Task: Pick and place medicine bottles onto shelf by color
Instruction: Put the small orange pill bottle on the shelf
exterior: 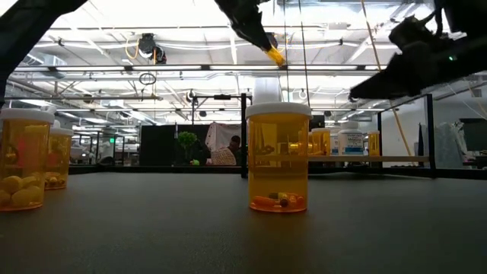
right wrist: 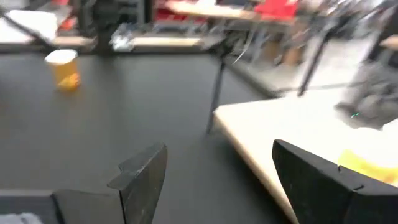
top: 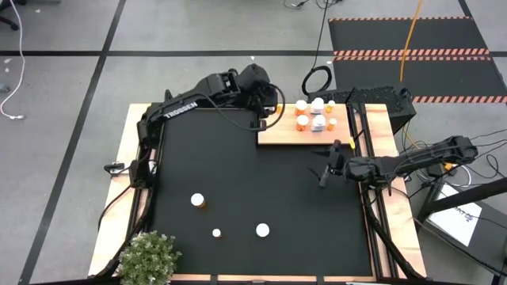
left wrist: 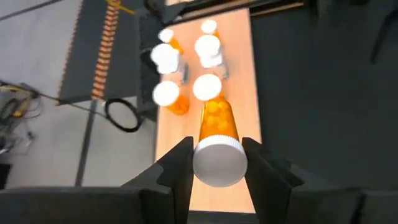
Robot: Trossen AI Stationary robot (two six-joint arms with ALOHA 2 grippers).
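A: Where is the left gripper (left wrist: 217, 163)?
B: Above the shelf (top: 277, 134), near its end away from the cluster. Its jaws are clamped on an orange bottle (left wrist: 217, 134), one finger on each side of the white cap, and the orange body points out ahead of the jaws toward the board.

A: What lies past that bottle?
B: A cluster of bottles (top: 315, 115) stands on the shelf straight ahead of the left jaws, most with orange bodies and white caps, one or two pale. The nearest of them is just beyond the held bottle's far end.

A: And the right gripper (top: 325, 169)?
B: It hangs over the black mat (top: 238, 182), just off the shelf's long edge. Its jaws stand wide apart with nothing between them. In its wrist view the pale board edge runs beside one finger, and one orange bottle (right wrist: 64, 68) stands well ahead on the mat.

A: Anything else on the worktop?
B: Three loose bottles (top: 198, 201) stand upright on the mat, well apart from both pairs of jaws, and a small green plant (top: 149, 255) sits at a corner.
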